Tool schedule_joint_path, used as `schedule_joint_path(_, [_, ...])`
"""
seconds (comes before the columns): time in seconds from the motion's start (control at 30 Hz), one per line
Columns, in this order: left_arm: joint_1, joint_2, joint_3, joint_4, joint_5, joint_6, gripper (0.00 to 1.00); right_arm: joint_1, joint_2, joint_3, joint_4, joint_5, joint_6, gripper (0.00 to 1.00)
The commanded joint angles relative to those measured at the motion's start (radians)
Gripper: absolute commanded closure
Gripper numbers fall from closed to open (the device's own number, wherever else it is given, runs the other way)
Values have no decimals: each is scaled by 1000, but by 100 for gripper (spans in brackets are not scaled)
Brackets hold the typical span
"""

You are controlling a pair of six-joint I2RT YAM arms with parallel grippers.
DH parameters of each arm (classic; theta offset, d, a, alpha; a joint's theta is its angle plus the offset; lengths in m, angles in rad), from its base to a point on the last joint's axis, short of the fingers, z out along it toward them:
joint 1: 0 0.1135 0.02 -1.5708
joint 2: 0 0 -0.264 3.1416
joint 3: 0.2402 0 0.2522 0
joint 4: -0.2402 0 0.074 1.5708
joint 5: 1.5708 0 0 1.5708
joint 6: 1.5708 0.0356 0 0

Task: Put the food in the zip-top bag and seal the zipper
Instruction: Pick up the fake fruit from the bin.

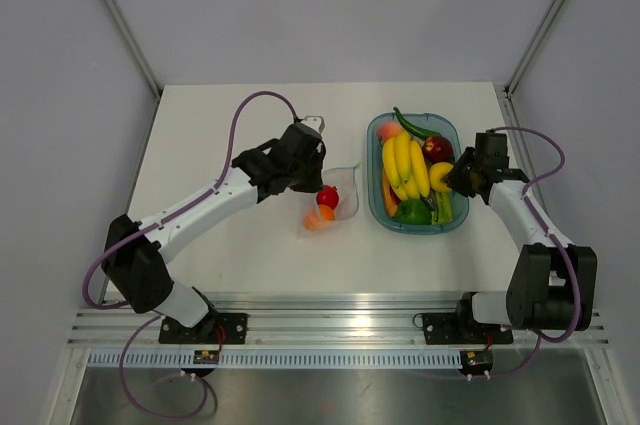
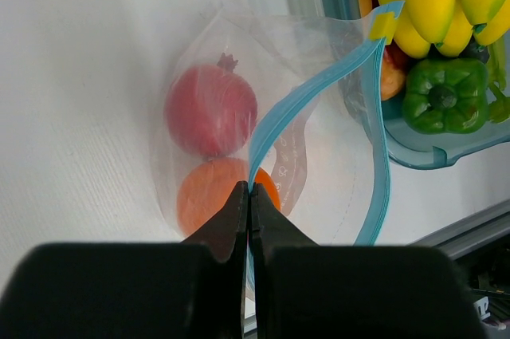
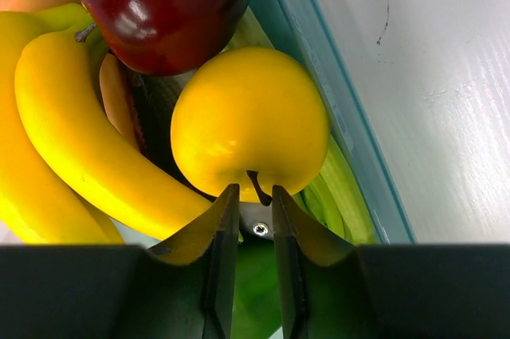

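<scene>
left end effector (image 2: 249, 189) pinches the zipper (image 2: 319, 88); zip-top bag (image 2: 319, 163) print unreadable. right end effector (image 3: 250, 189), narrowly parted, straddles the stem of the yellow fruit (image 3: 247, 120); bananas (image 3: 72, 116) at 9 o'clock, dark red apple (image 3: 159, 4) at 12.

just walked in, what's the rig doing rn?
Bagging is midway. The left gripper is pinched shut on the zipper, holding the mouth of the zip-top bag open on the table. The red fruit and orange fruit are inside. The right gripper is down in the tray, fingers either side of the stem of the yellow fruit; a firm grip isn't clear. Bag not yet sealed.
</scene>
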Motion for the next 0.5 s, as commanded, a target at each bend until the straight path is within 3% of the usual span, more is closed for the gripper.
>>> schedule_joint_path(0.0, [4, 3, -9, 50, 25, -9, 100, -2, -2, 11, 31, -6, -27, 71])
schedule_joint_path(0.23, [4, -4, -20, 50, 23, -12, 100, -4, 1, 15, 8, 38, -38, 74])
schedule_joint_path(0.33, [2, -4, -23, 53, 26, -13, 100, -4, -3, 14, 5, 46, -38, 85])
schedule_joint_path(0.4, [2, -6, -26, 51, 26, -15, 100, -4, -6, 11, 0, 46, -38, 98])
schedule_joint_path(0.47, [2, -11, -29, 56, 29, -13, 100, -4, -17, 8, -3, 46, -33, 100])
